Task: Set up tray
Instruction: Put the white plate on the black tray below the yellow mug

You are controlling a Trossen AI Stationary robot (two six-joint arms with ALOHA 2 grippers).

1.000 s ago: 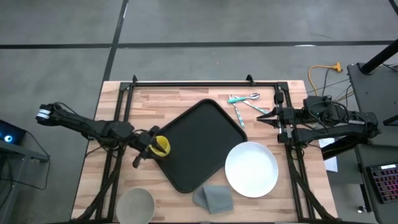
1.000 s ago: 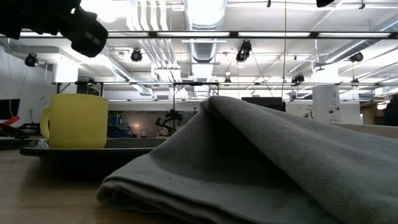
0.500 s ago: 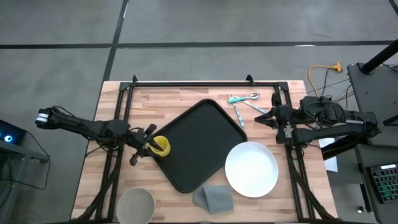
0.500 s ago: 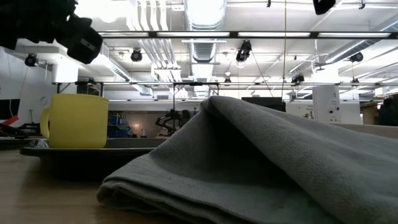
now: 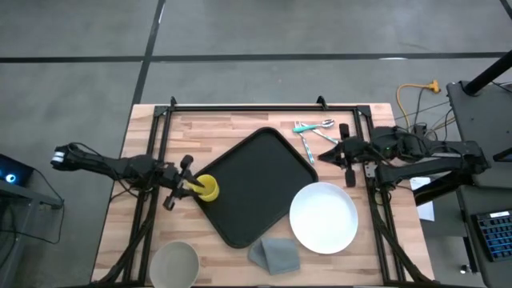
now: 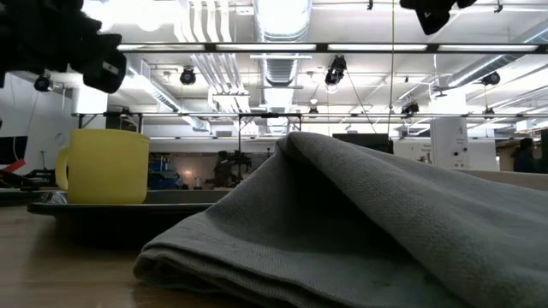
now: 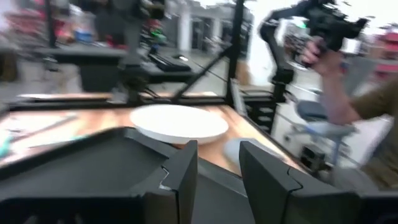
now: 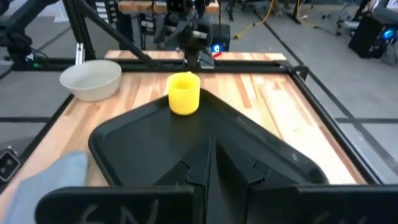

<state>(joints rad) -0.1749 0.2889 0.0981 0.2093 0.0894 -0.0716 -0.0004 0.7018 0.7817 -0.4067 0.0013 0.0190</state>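
Yellow cup [image 5: 207, 189] stands in black tray's [image 5: 260, 184] corner — upright.

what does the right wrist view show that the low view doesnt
Only the right wrist view: the bowl, and the right end effector, shut, pointing over the tray.
Only the low view: the ceiling lights and ducts of the room behind.
Both: the yellow cup standing on the tray's corner, and the grey cloth, which fills much of the low view.
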